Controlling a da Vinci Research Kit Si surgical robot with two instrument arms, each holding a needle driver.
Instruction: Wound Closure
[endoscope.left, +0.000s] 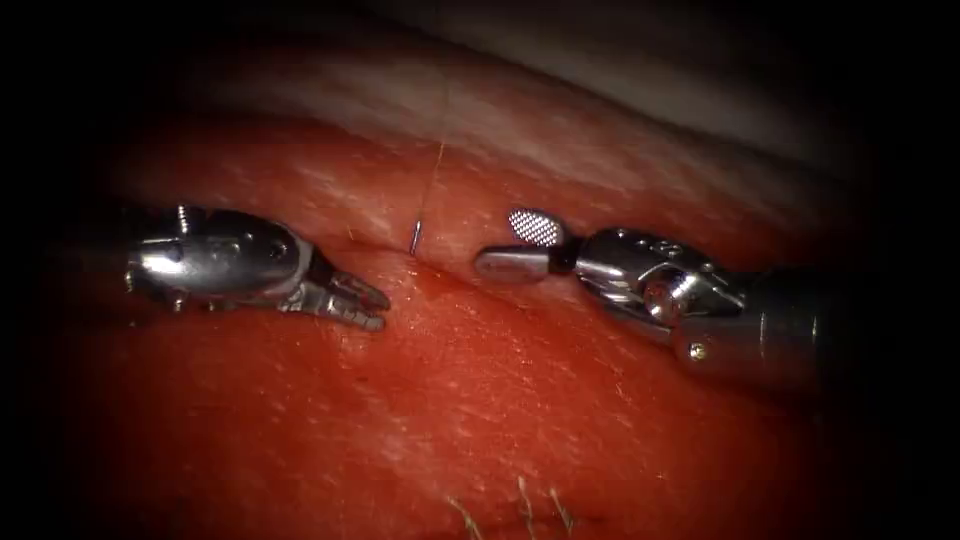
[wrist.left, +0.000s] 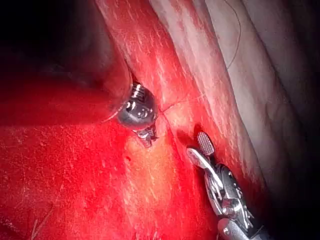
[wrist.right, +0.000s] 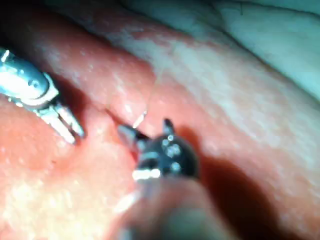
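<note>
I see the needle standing in the tissue near the middle of the endoscope frame, right at the cut. Only a short shiny bit pokes up; the rest looks buried. The thread runs from it up toward the top of the frame.

Neither tool holds anything. The left tool lies at the left middle of the frame, on the left side of the cut, its tip pointing right and slightly down, below the needle. Its two jaws look a little apart and rest low on the tissue. The right tool comes in from the right, just beside the needle. Its jaws are wide apart, one tipped up so its rough inner face shows, the other lying flat.

I think the needle is part way through a stitch and is waiting to be grabbed. The next move needs care: a tool has to close on that small bare bit without bending it or tearing the tissue. Either tool looks near enough for that.

In the left wrist view the left tool sits against the tissue with the right tool near it.
</note>
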